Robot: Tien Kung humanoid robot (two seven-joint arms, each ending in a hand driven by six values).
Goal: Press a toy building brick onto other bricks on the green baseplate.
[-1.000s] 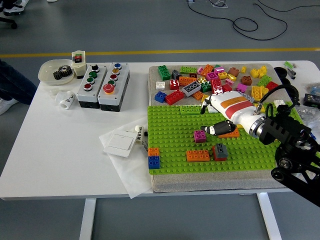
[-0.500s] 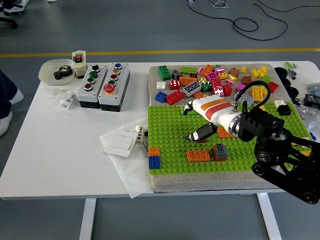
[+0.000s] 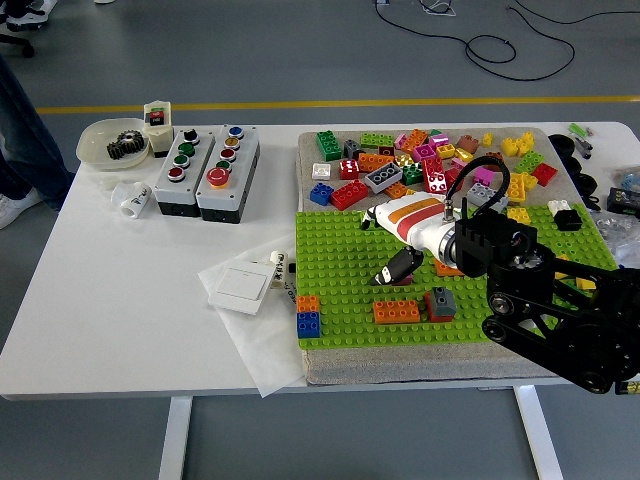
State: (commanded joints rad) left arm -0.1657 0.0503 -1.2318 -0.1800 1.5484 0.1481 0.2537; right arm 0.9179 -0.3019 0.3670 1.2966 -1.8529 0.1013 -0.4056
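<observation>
The green baseplate (image 3: 340, 250) lies on a grey pad at the table's right. On it stand an orange brick (image 3: 396, 311), a grey-and-red brick (image 3: 440, 302) and an orange-on-blue stack (image 3: 308, 315). My right hand (image 3: 390, 250), white with an orange stripe, reaches in over the plate's middle. Its black lower tip hovers over a small magenta brick, and that brick is partly hidden. Another orange brick (image 3: 447, 268) shows partly behind the wrist. Loose bricks (image 3: 430, 160) lie behind the plate. My left hand is out of view.
Two button boxes (image 3: 205, 170) and a bowl with a gear (image 3: 112, 142) stand at the back left. A white switch plate (image 3: 238, 285) lies on paper left of the baseplate. A person's leg (image 3: 20, 110) shows at the top left edge.
My right hand has moved left across the baseplate, from over the right orange brick to over the magenta brick, which it now partly covers. The person's leg has shifted at the left edge.
</observation>
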